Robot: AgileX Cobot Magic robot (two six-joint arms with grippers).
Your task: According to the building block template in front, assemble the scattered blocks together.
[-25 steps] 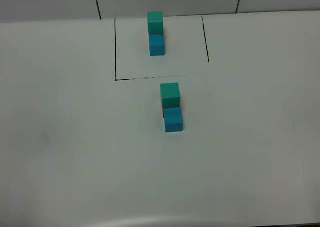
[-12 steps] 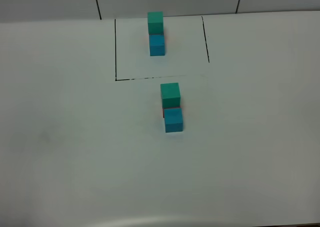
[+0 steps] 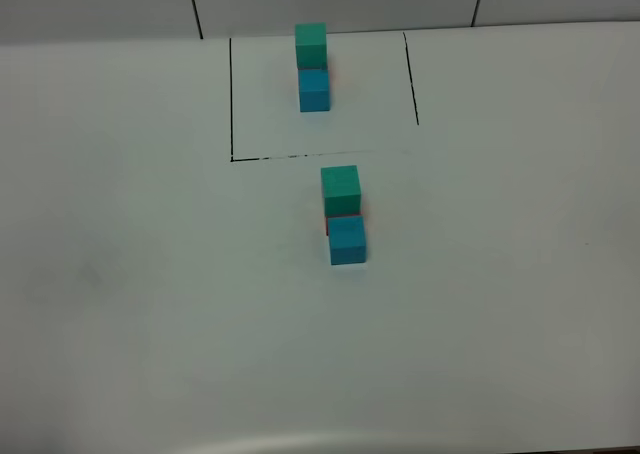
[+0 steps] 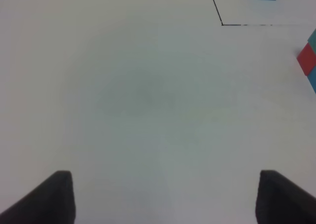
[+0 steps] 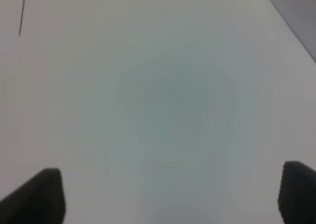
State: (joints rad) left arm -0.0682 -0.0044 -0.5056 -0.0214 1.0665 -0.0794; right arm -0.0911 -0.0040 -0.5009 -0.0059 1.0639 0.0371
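The template [image 3: 313, 69] stands inside the black drawn lines at the back: teal-green cube on top, blue cube in front, a sliver of red. In front of the lines the scattered blocks sit clustered together: the teal-green cube [image 3: 340, 188] on top, the blue cube [image 3: 347, 240] in front, the red cube [image 3: 358, 214] showing only as a sliver. The left wrist view shows the red cube's side [image 4: 306, 58] at its edge. My left gripper [image 4: 165, 197] and right gripper [image 5: 170, 194] are open and empty over bare table. Neither arm shows in the exterior view.
The white table [image 3: 150, 274] spreads on all sides of the cubes. Black lines [image 3: 231, 94] mark the template's area. The table's front edge [image 3: 300, 442] curves along the bottom of the exterior view. A grey wall with seams lies behind.
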